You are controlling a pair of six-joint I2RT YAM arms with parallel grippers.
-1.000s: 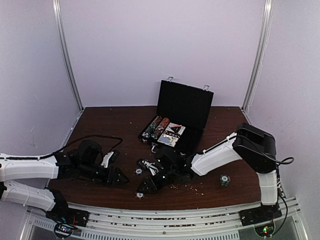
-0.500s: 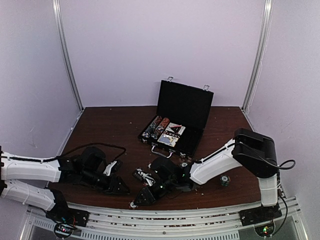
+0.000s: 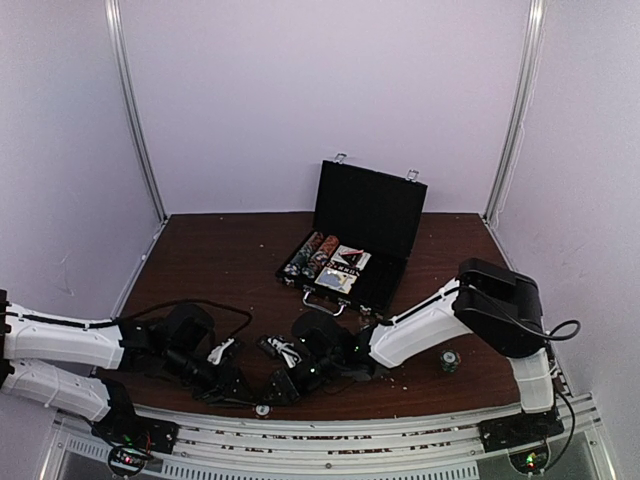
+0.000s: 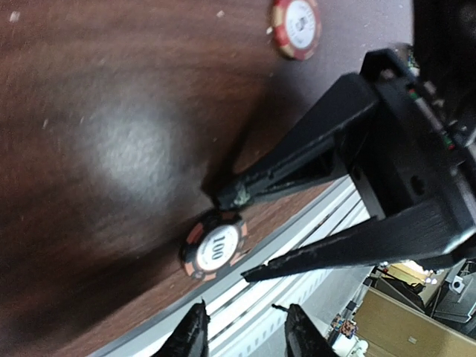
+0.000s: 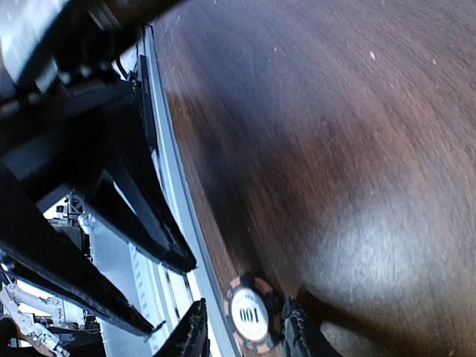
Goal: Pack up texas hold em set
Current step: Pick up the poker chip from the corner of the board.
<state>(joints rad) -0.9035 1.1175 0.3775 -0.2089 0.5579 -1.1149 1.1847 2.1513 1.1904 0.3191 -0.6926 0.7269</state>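
Observation:
The black case (image 3: 368, 208) stands open at the back of the table, with rows of striped chips (image 3: 311, 254) and card decks (image 3: 345, 266) inside. A black-and-orange "100" chip (image 3: 262, 409) lies flat at the table's front edge. In the right wrist view this chip (image 5: 251, 314) sits between the fingertips of my open right gripper (image 5: 244, 329), which straddles it. In the left wrist view my open, empty left gripper (image 4: 244, 329) hangs over the front rail just short of the chip (image 4: 214, 248). The two grippers face each other closely, left (image 3: 238, 388) and right (image 3: 274, 390). No dice show.
A red-and-white chip (image 4: 296, 27) lies further in on the table. A small chip stack (image 3: 449, 360) sits at the right, near the right arm's base. The metal rail (image 3: 330, 425) runs along the table's front edge. The right gripper's fingers (image 4: 297, 171) reach across the left wrist view.
Both grippers have moved toward the table's front edge and closer together. The "100" chip has slid forward and left to the very edge.

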